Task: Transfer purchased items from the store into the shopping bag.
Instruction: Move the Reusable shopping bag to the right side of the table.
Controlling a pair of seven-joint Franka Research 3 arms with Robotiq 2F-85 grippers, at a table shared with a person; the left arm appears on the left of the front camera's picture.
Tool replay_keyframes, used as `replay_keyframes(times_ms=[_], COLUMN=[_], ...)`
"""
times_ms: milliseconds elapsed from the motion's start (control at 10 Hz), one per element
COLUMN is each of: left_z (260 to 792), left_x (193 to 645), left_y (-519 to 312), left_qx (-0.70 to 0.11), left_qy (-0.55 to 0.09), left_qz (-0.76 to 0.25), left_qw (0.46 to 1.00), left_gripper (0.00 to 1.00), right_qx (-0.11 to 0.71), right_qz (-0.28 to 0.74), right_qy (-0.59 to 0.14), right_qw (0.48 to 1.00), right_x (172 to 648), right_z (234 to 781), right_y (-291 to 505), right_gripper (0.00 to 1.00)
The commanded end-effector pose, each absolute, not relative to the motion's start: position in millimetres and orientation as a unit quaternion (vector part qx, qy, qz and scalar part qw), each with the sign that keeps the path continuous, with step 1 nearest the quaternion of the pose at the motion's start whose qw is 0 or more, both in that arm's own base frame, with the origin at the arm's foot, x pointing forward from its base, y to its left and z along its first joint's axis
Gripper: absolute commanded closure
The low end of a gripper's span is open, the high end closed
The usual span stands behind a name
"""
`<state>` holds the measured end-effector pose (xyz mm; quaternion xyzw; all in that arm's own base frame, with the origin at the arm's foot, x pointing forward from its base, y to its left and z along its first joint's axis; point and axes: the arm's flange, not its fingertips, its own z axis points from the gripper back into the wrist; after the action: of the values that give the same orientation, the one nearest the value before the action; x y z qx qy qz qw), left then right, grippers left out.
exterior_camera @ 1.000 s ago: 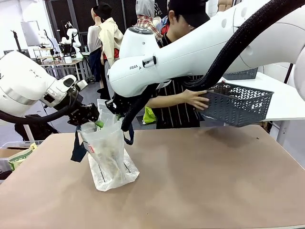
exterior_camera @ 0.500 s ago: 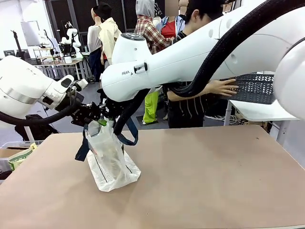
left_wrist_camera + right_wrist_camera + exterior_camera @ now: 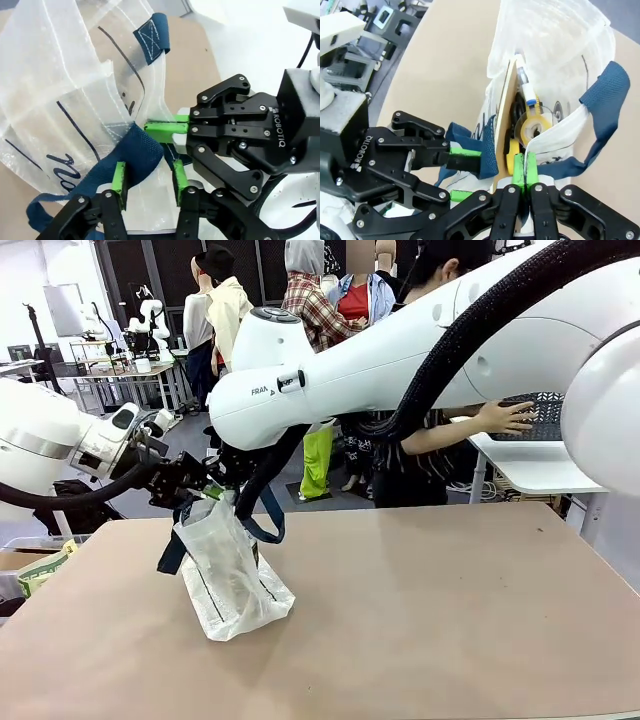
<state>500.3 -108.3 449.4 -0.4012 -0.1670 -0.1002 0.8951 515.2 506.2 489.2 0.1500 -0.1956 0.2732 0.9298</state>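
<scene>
On the brown table (image 3: 420,610), at our 10 o'clock, the bag (image 3: 230,575) stands loaded. Right gripper (image 3: 524,167) pinches its rim; left gripper (image 3: 148,182) straddles a handle (image 3: 142,150), jaws parted. We judge loading finished; next, release cleanly.

it was a robotics lab or test hall, not a shop or a home. two white robot arms (image 3: 400,350) worked over a plain brown table (image 3: 420,610) with a person (image 3: 440,430) standing at its far side. behind them sat a white side table (image 3: 530,465), a cluttered workbench (image 3: 120,375) at the far left, dark partitions (image 3: 150,270) and a bare grey floor (image 3: 190,440).
</scene>
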Motion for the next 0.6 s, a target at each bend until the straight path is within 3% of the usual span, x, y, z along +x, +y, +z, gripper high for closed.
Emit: replay_keyframes(times_ms=[0, 100, 500], left_z=[448.9, 447.9, 449.0], left_x=[501.0, 501.6, 504.2], left_y=[-110.2, -108.7, -102.3], left_qx=[-0.416, -0.42, -0.467], left_qy=[-0.164, -0.16, -0.175], left_qz=[-0.085, -0.08, -0.065], left_qw=[0.89, 0.89, 0.865], left_gripper=[0.05, 0.0, 0.0], right_qx=[0.151, 0.163, 0.189], right_qz=[0.286, 0.289, 0.314], right_qy=[-0.2, -0.202, -0.193], right_qw=[0.925, 0.921, 0.91], right_x=[510.7, 505.9, 503.2], right_z=[490.2, 493.0, 490.3], right_y=[509.8, 505.4, 499.9], right_gripper=[1.0, 1.0, 1.0])
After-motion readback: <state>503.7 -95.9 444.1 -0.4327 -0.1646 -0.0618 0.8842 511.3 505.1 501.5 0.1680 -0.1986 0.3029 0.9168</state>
